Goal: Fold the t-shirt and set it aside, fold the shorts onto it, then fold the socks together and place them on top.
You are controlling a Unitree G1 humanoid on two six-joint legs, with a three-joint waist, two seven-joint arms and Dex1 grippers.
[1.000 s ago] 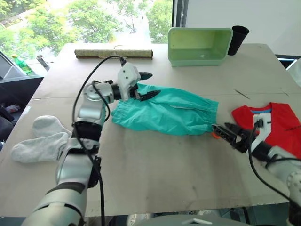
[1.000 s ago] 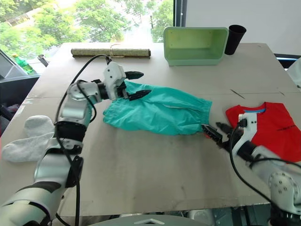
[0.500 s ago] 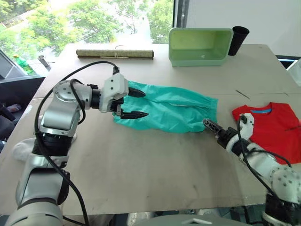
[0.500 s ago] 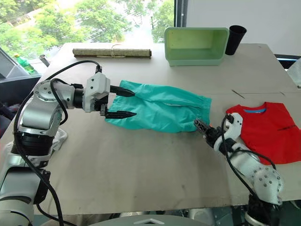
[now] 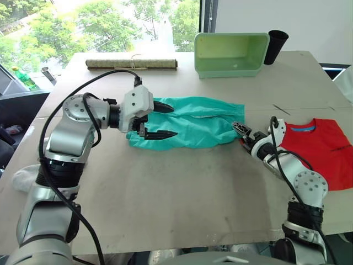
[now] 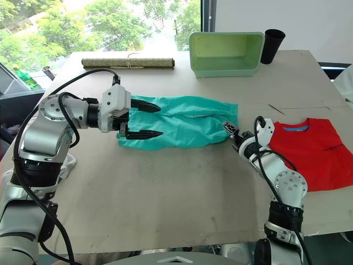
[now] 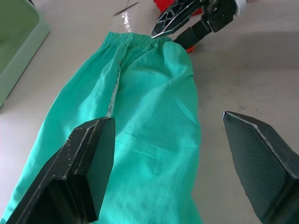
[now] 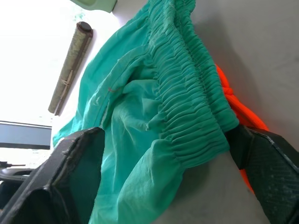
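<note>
Since a second ago my right gripper (image 5: pixel 241 130) has reached the shorts' (image 5: pixel 196 122) waistband, fingers spread; my left gripper (image 5: pixel 160 120) hovers wide open, empty.

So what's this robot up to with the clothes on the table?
It is working on the teal shorts, laid out flat in the middle of the table. The left gripper sits open over the leg end, and the right gripper, also open, is at the elastic waistband end with its fingers either side of the fabric. Neither has closed on it. The red t-shirt already lies to the robot's right. A grey sock waits at the table's left edge.
</note>
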